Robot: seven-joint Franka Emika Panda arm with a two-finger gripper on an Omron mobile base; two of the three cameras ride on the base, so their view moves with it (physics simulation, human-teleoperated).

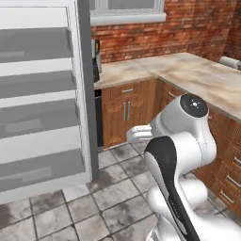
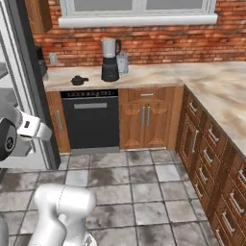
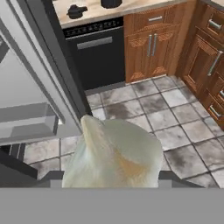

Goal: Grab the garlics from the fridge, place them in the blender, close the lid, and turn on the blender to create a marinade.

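A cream-white garlic with a pointed tip sits between my dark fingertips in the hand view, and my gripper is shut on it above the tiled floor. The fridge stands open on the left with grey shelves, its door edge close beside my hand. Across the floor, the blender stands on the counter under the window, a clear jar on a black base. The small black lid lies on the counter to its left, and the lid also appears at the top of the hand view.
A black dishwasher sits under the counter below the lid. Wooden cabinets run along the back wall, and more line the right side. Grey floor tiles lie open between the fridge and the counter.
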